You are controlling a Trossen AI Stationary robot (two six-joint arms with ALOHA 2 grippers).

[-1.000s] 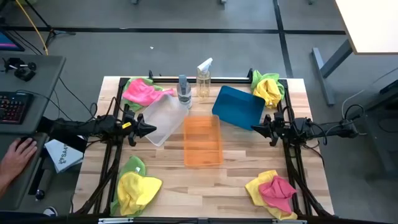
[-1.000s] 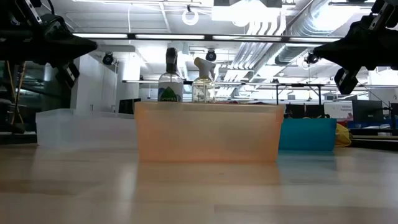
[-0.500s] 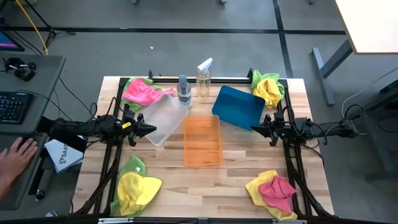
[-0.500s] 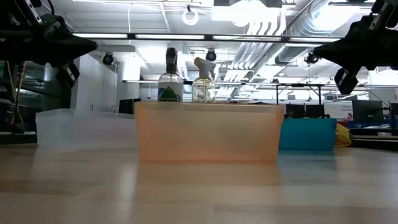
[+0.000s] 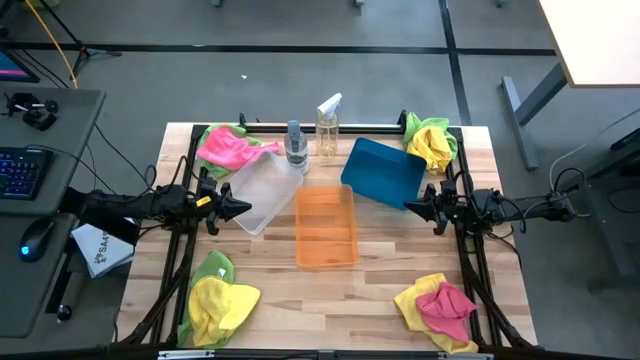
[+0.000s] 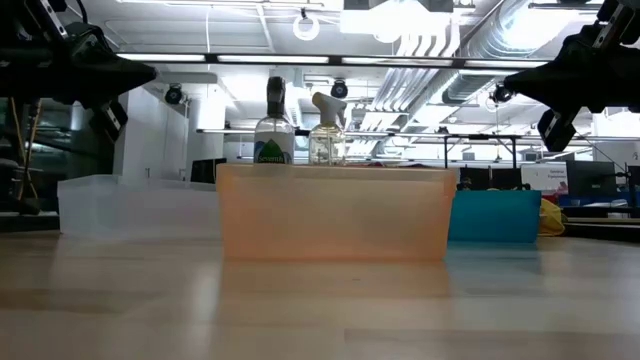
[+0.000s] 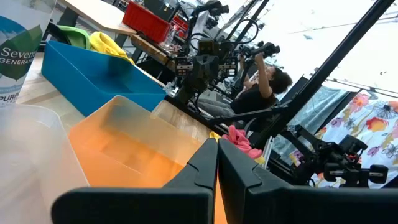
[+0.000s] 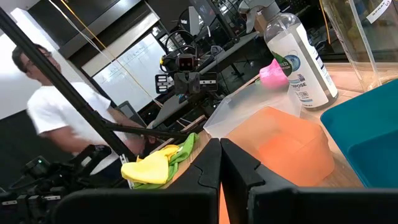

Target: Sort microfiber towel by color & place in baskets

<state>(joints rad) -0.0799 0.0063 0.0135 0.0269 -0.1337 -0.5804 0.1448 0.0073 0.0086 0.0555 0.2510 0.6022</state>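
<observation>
we see a grey floor (image 5: 300,25) around the wooden surface (image 5: 380,290), a grey desk (image 5: 45,150) with a keyboard (image 5: 25,172) and mouse (image 5: 35,240), a pale tabletop corner (image 5: 600,40), and ceiling ducts (image 6: 430,40) with strip lights (image 6: 180,58).

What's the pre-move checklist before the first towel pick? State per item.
1. All three bins empty: clear bin, orange bin, blue bin hold no towels: ok.
2. Towels reachable: four mixed piles sit at the table corners, back-left, back-right, front-left, front-right, all outside the bins: ok.
3. Left gripper free: shut, holding nothing, raised beside the clear bin: ok.
4. Right gripper free: shut, holding nothing, by the blue bin's edge: ok.
5. Grippers opened for a grasp: not ok.
6. Spray bottles upright behind the bins, clear of the piles: ok.
</observation>
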